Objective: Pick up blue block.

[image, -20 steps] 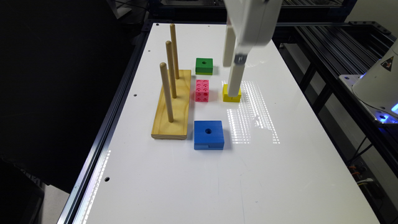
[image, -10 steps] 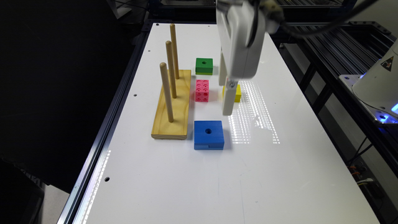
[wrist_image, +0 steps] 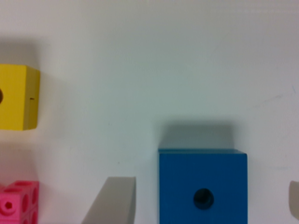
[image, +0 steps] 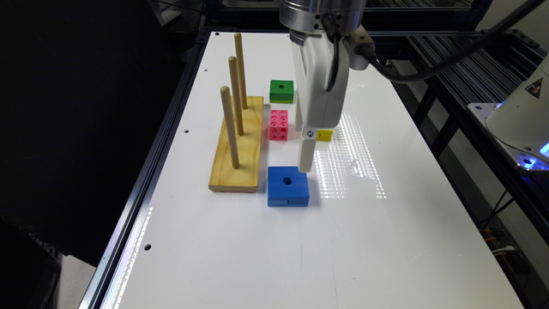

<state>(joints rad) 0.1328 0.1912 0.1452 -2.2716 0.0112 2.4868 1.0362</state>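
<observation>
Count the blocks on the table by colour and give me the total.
Blue: 1, the blue block
Green: 1, the green block
Yellow: 1, the yellow block
Pink: 1, the pink block
Total: 4 blocks
</observation>
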